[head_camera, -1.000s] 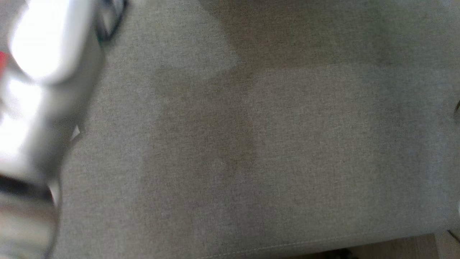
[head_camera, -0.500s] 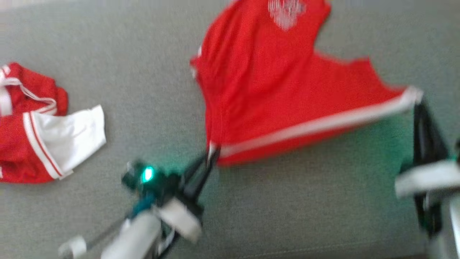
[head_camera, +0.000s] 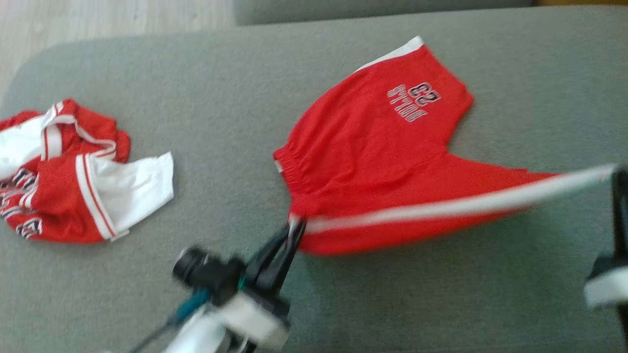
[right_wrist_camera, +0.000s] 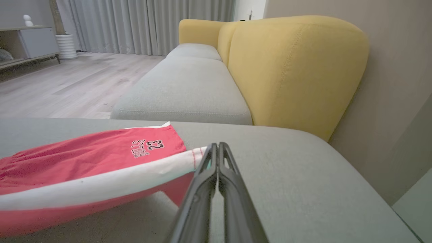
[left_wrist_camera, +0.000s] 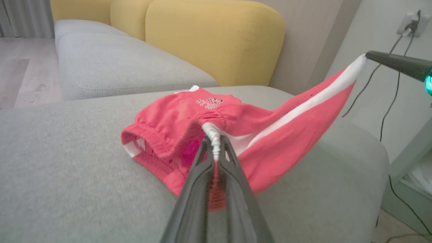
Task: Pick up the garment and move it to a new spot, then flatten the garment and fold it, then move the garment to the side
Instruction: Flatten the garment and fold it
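Swinging round, the head camera is bringing the work into frame. A second ago it was facing bare grey cushion and a blurred forearm, and half a second ago the shorts [head_camera: 373,147] were crowding its top. Now they are sitting mid-frame, with the far edge of the cushion [head_camera: 196,98] showing. That shift is the camera's and the cloth's. The left claw [head_camera: 296,226] is pinching the near waistband corner, as before. The right claw [head_camera: 619,179] is gripping the end of the white stripe at the right, and the stripe is running taut between them. The printed leg is lying on the cushion beyond. A second garment [head_camera: 64,196] is lying crumpled well to the left.

The left wrist view is showing its claw clenched on a bunched white edge. The waistband is sagging onto the cushion, and the striped side is rising to the right claw's tip.

The right wrist view is showing its fingers closed tight on the stripe's end, with the striped side hanging above the cushion.

Judging by this, the carrying is ending and the flattening is starting. The next move is calling for both corners to come down while the tension is kept.
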### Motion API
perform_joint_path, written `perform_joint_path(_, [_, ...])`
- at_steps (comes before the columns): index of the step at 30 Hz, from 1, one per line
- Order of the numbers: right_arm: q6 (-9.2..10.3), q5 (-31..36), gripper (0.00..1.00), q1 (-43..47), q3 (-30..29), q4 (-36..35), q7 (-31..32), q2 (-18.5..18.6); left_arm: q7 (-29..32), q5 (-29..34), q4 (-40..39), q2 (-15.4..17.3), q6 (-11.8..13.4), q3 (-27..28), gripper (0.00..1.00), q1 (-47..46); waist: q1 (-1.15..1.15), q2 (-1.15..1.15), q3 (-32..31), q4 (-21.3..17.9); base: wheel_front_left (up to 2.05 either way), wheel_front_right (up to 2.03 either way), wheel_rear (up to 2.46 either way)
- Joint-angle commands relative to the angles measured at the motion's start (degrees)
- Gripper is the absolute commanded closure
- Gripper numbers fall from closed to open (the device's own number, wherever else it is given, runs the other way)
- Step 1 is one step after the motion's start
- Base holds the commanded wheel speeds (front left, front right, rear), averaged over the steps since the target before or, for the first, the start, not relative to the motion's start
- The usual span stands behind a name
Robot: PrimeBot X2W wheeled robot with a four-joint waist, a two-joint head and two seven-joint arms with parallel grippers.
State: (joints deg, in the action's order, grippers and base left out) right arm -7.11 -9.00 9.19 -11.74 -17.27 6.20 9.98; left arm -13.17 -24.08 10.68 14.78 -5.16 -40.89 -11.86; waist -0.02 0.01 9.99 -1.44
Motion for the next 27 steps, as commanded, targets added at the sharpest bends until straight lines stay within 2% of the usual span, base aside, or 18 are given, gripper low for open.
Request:
perform_joint_path(1, [-0.37,-0.05,1.00,-7.19,0.72,-0.83,1.86,3.67,0.81,-1.79,-1.06,-1.97,-0.53,2.66,1.00,-6.54,0.02,-0.01,2.98,2.47,0.00,0.00,0.00])
perform_joint_path(3, [-0.37,0.01,1.00,-9.33,1.05,0.34,2.85,4.96,1.21,-2.66,-0.33,-3.11,-0.68,2.89,1.00,-8.16,0.02,-0.01,3.85,3.05,0.00,0.00,0.00])
perform_joint_path(7, [-0.37,-0.87,1.00,-19.84,3.22,7.43,5.48,10.15,1.80,-4.91,4.21,-7.18,-1.07,3.91,1.00,-15.09,0.02,-0.01,7.67,5.09,0.00,0.00,0.00])
perform_joint_path(10, [-0.37,-1.79,1.00,-28.06,6.51,14.61,6.31,13.70,1.73,-4.76,8.72,-8.81,-0.67,4.37,1.00,-19.80,0.02,-0.01,9.93,6.17,0.00,0.00,0.00])
perform_joint_path(14, [-0.37,-2.71,1.00,-38.93,12.32,26.00,5.65,17.52,0.62,-4.34,13.84,-10.28,1.15,5.29,1.00,-24.60,0.02,-0.01,12.53,7.48,0.00,0.00,0.00])
perform_joint_path(22, [-0.37,-2.71,1.00,-54.93,23.01,45.11,0.78,18.74,-1.47,-5.06,18.09,-11.81,4.86,4.40,1.00,-28.75,0.02,-0.01,16.06,10.35,0.00,0.00,0.00])
perform_joint_path(27, [-0.37,-2.89,1.00,-60.94,27.89,54.04,-3.50,18.71,-1.78,-7.65,17.40,-11.88,5.54,2.20,1.00,-29.55,0.02,-0.01,17.21,11.59,0.00,0.00,0.00])
